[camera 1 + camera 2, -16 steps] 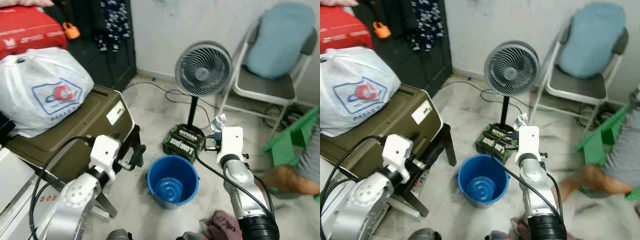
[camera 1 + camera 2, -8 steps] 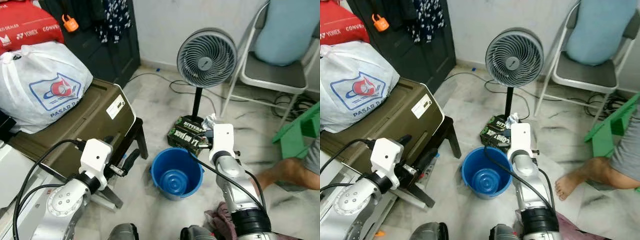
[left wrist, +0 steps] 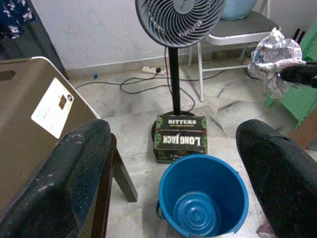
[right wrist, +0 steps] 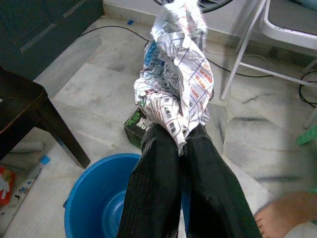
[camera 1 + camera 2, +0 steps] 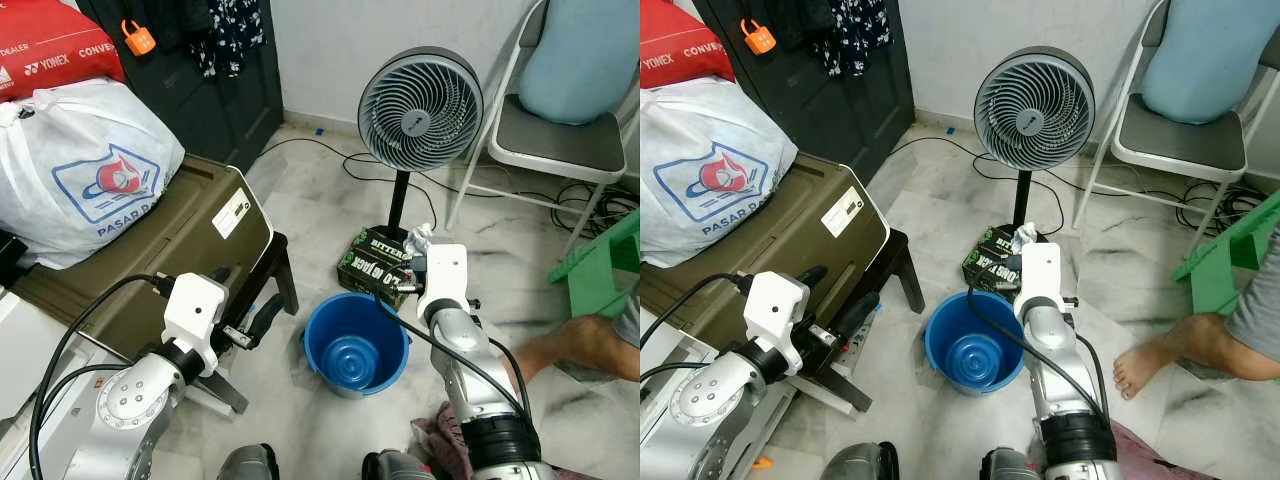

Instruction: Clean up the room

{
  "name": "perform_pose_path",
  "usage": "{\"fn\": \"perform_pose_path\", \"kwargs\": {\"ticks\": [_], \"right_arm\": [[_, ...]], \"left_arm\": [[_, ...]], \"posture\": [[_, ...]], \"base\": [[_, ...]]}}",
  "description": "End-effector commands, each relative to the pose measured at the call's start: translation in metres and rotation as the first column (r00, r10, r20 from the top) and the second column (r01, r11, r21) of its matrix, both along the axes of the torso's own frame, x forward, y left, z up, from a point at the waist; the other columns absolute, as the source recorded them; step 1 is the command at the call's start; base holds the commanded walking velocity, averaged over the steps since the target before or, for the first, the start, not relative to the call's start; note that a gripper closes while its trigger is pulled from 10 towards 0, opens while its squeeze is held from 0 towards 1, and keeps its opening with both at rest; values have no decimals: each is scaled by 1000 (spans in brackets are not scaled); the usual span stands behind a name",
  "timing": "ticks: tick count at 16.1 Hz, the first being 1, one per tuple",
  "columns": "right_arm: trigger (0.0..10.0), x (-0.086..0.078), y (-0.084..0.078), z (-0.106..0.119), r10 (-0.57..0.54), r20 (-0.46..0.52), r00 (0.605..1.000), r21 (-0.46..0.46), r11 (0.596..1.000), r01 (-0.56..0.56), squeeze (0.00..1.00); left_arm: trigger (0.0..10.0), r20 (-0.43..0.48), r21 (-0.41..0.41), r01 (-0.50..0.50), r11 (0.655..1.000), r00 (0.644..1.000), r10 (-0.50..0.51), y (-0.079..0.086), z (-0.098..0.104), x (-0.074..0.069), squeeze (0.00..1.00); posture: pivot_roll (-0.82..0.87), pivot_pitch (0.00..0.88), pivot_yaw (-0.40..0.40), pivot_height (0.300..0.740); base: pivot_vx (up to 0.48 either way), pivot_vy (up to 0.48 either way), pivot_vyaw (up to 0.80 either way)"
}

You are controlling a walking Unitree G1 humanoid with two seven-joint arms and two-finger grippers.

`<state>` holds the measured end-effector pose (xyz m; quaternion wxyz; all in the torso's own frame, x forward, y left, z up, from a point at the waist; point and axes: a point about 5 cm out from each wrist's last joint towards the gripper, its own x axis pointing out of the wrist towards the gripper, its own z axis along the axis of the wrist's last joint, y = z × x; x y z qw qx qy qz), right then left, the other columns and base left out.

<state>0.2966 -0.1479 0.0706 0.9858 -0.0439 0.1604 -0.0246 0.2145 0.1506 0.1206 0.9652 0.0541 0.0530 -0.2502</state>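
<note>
Right gripper (image 4: 181,144) pinches a crumpled printed paper wad (image 4: 177,84) above the round blue plastic bucket (image 5: 356,345) (left gripper (image 3: 168,173) gapes empty).

Marbled tile floor (image 5: 320,215), cluttered.
Bearing a blue bucket (image 5: 355,345), a Long Jack Bitters box (image 5: 378,268) just beside the pedestal fan (image 5: 418,110), a folding chair (image 5: 560,150), black cables (image 5: 330,165), a green stool (image 5: 600,275), and a person's bare foot (image 5: 560,345).

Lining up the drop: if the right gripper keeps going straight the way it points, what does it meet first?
The right gripper, shut on the crumpled newspaper, points past the blue bucket's far rim toward the Long Jack box at the fan's base. Probably the box first, though depth is unclear.
</note>
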Motion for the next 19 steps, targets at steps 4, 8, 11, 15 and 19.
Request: {"fn": "perform_pose_path", "kwargs": {"ticks": [4, 8, 11, 15, 19], "right_arm": [[10000, 3, 7, 7, 44, 35, 998, 22, 999, -45, 0], [10000, 5, 9, 14, 65, 86, 994, 33, 997, -68, 0], [10000, -1, 10, 20, 119, 135, 984, -15, 993, -119, 0], [10000, -3, 7, 17, 124, 124, 984, -10, 992, -124, 0], [10000, -3, 2, 13, 88, 83, 993, -40, 996, -85, 0]], "left_arm": [[10000, 5, -18, 2, 1000, 1000, -2, -5, 1, 3, 0], [10000, 15, -27, -9, 1000, 1000, 9, -7, 0, 7, 0], [10000, 24, -42, -19, 999, 1000, 20, -11, -2, 12, 0], [10000, 33, -58, -16, 998, 999, 18, -21, -4, 17, 0], [10000, 38, -54, -24, 998, 999, 26, -20, -5, 18, 0]], "posture": [[72, 119, 62, 740], [60, 91, 54, 740], [32, 69, 39, 740], [10, 56, 31, 740], [16, 48, 27, 740]], "base": [[295, 0, 0], [311, 0, 0], [300, 0, 0], [69, 0, 0], [0, 0, 0]]}}
